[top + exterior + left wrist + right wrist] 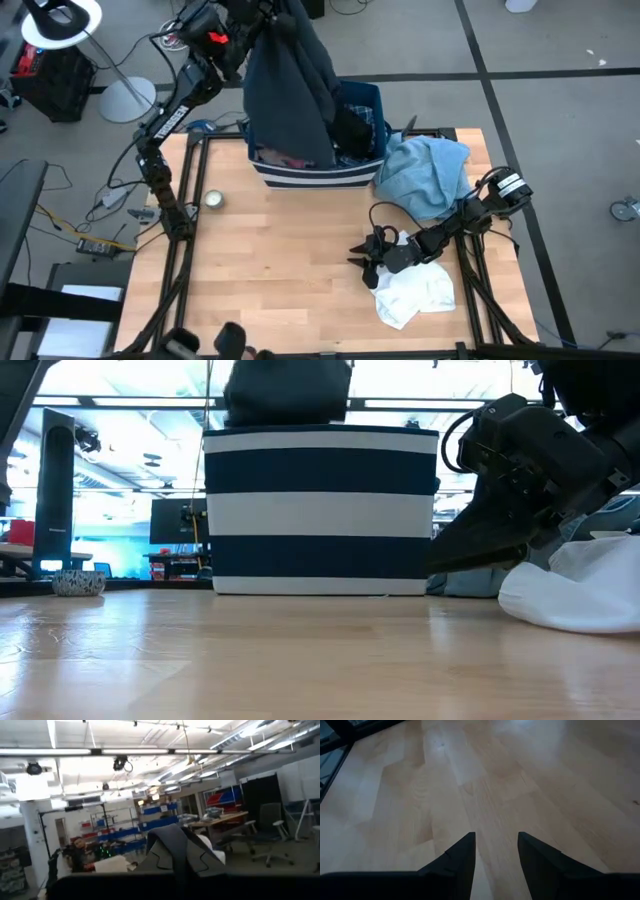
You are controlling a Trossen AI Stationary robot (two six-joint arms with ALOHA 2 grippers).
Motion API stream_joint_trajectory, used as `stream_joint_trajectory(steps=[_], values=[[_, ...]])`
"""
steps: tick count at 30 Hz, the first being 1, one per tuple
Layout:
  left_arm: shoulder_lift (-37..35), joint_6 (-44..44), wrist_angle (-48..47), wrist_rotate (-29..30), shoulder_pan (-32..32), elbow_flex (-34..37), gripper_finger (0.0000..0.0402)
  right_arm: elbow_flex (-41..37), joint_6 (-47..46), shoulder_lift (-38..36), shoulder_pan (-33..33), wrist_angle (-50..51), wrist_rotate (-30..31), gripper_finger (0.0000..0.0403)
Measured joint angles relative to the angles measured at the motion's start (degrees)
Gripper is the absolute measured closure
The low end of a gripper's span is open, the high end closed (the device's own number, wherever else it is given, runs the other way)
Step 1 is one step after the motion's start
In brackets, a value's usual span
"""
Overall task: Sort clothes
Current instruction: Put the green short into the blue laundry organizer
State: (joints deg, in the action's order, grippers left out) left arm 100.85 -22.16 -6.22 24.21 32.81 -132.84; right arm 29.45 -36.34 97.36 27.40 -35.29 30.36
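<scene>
I've got my left tool [262,22] clamped on a dark grey soft garment [288,85] above the navy striped fabric bin [300,176], right tool [372,252] parted and empty by the white cloth [415,292], light blue one [428,175] sorted out, more left inside.

One camera is looking straight down on the table [300,260], another is facing level across it, both sharing the striped bin [320,510].

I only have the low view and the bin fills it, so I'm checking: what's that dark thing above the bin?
Observer: A dark grey garment, hanging from the left gripper, which is shut on it above the bin.
Operator: And the right gripper?
Observer: The right gripper is low over bare table beside the white garment, jaws open, holding nothing.
Operator: Anything else out?
Observer: A light blue garment lies heaped by the bin.
</scene>
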Motion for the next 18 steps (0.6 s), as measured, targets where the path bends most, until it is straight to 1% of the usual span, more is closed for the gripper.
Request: stream_joint_trajectory(steps=[3, 5, 6, 9, 11, 14, 18], values=[[0.61, 1.87, -3.64, -0.14, 0.25, 0.00, 0.0400, 0.00, -0.15, 0.00, 0.00, 0.37, -0.01, 0.0255], [0.68, 5.70, -11.40, -2.12, 0.25, 0.00, 0.0399, 0.00, -0.56, 0.00, 0.00, 0.66, -0.01, 0.0255], [0.71, 7.32, -16.13, -4.49, 0.26, 0.00, 0.0399, 0.00, -0.94, 0.00, 0.02, 0.78, -0.01, 0.0255], [2.17, 8.46, -28.42, -13.80, 0.20, -0.02, 0.0399, 0.00, -1.74, 0.01, 0.38, 1.86, 0.03, 0.0255], [3.91, 10.70, -35.72, -17.16, 0.14, 0.00, 0.0399, 0.00, -2.38, 0.02, 0.65, 2.16, 0.23, 0.0255], [7.01, 13.48, -43.99, -21.49, 0.29, 0.00, 0.0399, 0.00, -2.67, 0.02, 0.72, 2.43, 0.83, 0.0255], [11.66, 16.58, -53.35, -31.46, 1.13, 0.00, 0.0399, 0.00, -2.71, 0.02, 0.74, 2.40, 0.95, 0.0255]])
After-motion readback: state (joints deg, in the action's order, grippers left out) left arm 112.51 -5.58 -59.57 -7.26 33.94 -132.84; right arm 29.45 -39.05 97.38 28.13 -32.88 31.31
